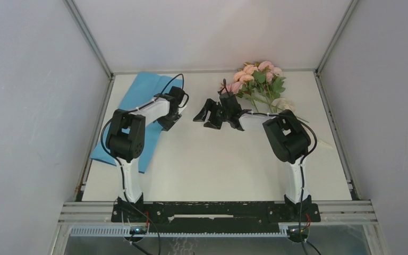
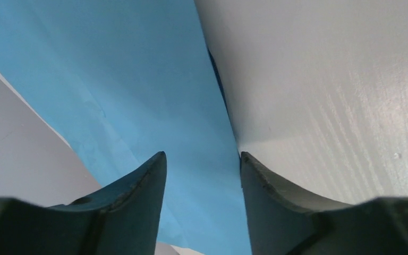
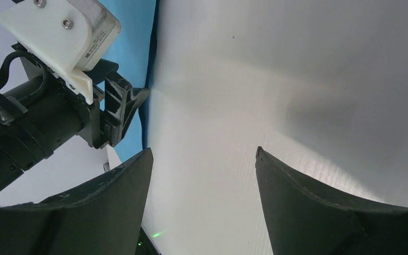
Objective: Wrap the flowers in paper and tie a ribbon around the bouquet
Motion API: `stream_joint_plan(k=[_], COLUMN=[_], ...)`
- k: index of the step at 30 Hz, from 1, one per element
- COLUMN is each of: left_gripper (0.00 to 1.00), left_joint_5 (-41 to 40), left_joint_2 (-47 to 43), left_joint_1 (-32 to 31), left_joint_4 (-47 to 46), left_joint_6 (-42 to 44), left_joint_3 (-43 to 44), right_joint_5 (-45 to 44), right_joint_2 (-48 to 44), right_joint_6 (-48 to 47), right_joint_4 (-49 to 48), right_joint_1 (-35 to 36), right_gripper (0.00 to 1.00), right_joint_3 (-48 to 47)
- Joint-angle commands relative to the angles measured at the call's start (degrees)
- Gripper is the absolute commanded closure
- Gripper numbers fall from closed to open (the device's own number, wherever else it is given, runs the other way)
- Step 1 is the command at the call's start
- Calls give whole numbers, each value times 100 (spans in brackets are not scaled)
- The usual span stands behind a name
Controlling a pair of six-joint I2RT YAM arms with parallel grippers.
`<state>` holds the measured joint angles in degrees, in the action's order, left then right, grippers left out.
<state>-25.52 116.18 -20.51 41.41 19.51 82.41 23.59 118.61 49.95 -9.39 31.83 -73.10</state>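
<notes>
Left gripper (image 2: 202, 155) jaws parted astride the paper's (image 2: 111, 79) edge, not yet clamped | right gripper (image 3: 203, 151) open, empty, beside the paper | step: I'm grabbing paper | next: pinch edge squarely

Legible text, brands, numbers, signs: none in any view.
Item noted: one narrow label strip (image 3: 96, 38) with dark print, on the side of the white housing (image 3: 53, 24), far left in the right wrist view, beside the paper (image 3: 135, 32). Characters too small to read.
</notes>
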Motion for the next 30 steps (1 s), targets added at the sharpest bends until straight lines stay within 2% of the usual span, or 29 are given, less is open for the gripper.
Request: stream_joint_plan(k=[1, 6, 8, 13, 15, 16, 17, 20, 22, 24, 30], left_gripper=[49, 83, 99, 100, 100, 96, 85, 44, 22, 16, 12], left_joint_5=[-224, -315, -591, -1233, -1017, -709, -379, 381, 531, 479, -14], left_joint_2=[28, 29, -2, -245, -302, -343, -426, -781, -920, -789, -114], left_joint_1=[-32, -32, -25, 50, 127, 166, 192, 159, 130, 127, 110], left_joint_4=[294, 311, 191, -414, -334, -65, 77, 160, 40, -29, 171], left_joint_6=[13, 47, 129, 523, 521, 460, 403, 457, 683, 883, 1147], left_joint_3=[368, 383, 317, -86, -50, 35, 61, -211, -423, -457, 96], right_joint_5=[-66, -164, -164, -162, -168, -171, -171, -241, -302, -350, -481], right_joint_2=[-388, -493, -512, -533, -563, -571, -583, -639, -690, -748, -853], right_joint_6=[-166, -294, -310, -336, -304, -317, -342, -491, -591, -641, -754], right_joint_4=[-121, -41, -5, -3, -85, -77, -54, 118, 160, 161, 227], right_joint_1=[-43, -46, -40, -36, -34, -24, -22, 5, 36, 54, 65], right_gripper=[20, 21, 20, 20, 21, 21, 21, 20, 20, 20, 20], right_joint_3=[-27, -25, -26, 45, 124, 129, 129, 137, 186, 273, 517])
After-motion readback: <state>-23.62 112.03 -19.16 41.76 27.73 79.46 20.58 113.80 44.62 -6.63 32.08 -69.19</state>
